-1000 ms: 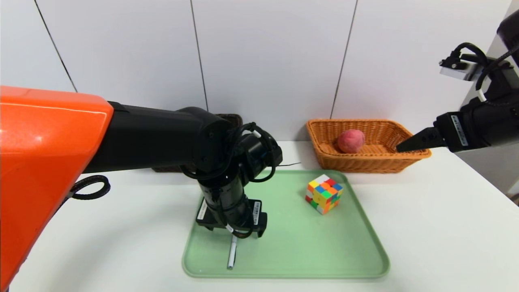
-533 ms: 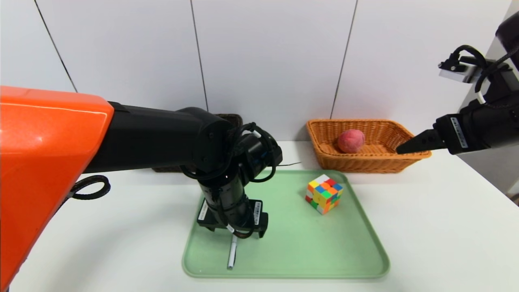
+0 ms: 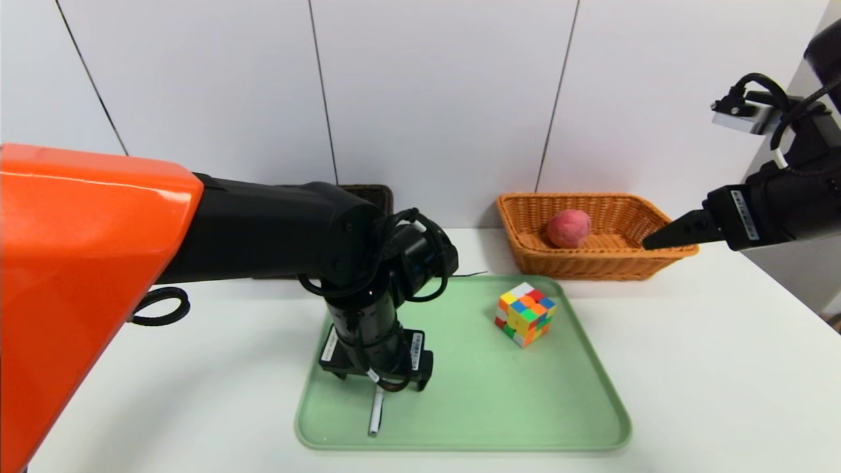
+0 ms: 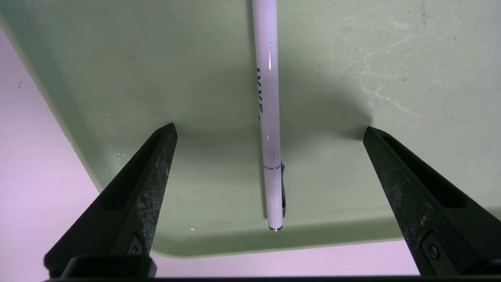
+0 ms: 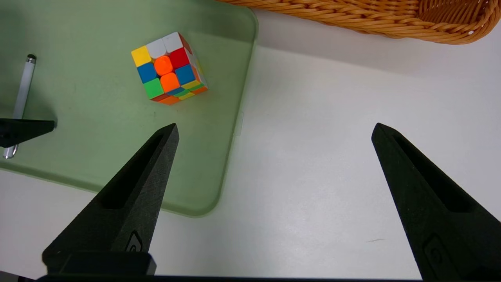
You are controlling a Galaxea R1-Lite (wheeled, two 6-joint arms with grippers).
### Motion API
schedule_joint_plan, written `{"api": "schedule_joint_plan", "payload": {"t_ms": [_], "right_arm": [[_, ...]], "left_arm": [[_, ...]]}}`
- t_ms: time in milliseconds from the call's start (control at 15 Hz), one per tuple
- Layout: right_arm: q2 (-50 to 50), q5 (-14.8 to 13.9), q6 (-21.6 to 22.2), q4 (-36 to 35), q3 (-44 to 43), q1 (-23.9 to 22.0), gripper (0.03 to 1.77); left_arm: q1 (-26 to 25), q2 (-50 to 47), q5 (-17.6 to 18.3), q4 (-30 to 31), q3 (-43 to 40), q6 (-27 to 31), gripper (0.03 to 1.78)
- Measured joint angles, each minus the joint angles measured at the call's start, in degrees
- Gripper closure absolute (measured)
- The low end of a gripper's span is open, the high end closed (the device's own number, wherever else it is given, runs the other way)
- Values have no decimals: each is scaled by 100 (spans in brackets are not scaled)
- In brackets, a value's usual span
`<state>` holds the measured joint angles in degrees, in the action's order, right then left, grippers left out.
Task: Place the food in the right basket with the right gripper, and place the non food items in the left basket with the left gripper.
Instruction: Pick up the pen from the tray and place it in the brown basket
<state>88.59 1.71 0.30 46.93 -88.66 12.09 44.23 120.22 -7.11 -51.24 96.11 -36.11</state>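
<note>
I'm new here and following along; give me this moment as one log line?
left pincer: open, above white pen | right pincer: open, idle, right of tray

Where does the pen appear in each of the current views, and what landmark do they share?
Head view: the pen lies low, left of centre, partly hidden by the left gripper.
Left wrist view: upright in the middle, between the left gripper's open fingers.
Right wrist view: at the far left edge.
Shared landmark: the green tray.
</note>
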Motion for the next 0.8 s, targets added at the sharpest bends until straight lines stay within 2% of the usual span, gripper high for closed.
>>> {"api": "schedule_joint_plan", "payload": {"t_ms": [800], "right_arm": [[11,2,-9,-11,10,0,10]], "left_arm": [[-5,69,-27,-5,33,4,12]]}}
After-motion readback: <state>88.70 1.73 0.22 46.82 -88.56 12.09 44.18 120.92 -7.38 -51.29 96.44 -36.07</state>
